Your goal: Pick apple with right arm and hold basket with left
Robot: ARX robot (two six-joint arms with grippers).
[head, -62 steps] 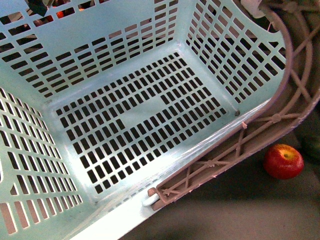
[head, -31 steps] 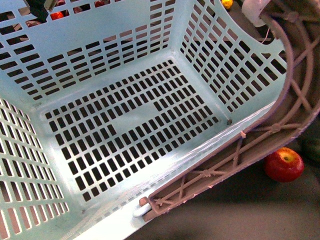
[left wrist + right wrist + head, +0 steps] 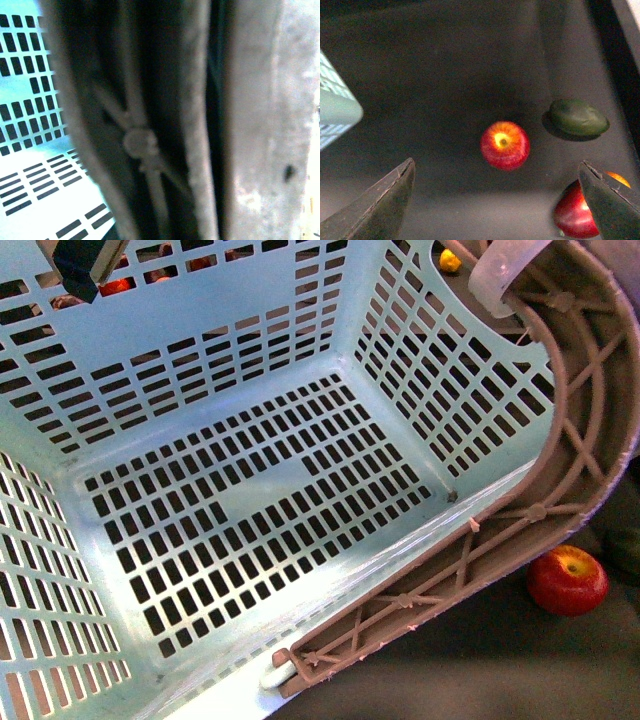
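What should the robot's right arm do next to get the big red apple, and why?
Probably lower the right end effector straight down, open, until it is around the apple. In the right wrist view the apple lies untouched on the dark surface, roughly centred between the wide-apart fingers. A green fruit and another red fruit sit off to one side.

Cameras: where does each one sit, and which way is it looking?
Front view: on the robot's body, looking down into the basket, apple beside it; no arm clearly shows.
Left wrist view: on the left wrist, pressed close to the basket's brown handle; too blurred to pick out the left gripper.
Right wrist view: on the right wrist, looking down at the apple beyond the open right gripper.
Shared: front and right wrist views both show the apple and the basket.
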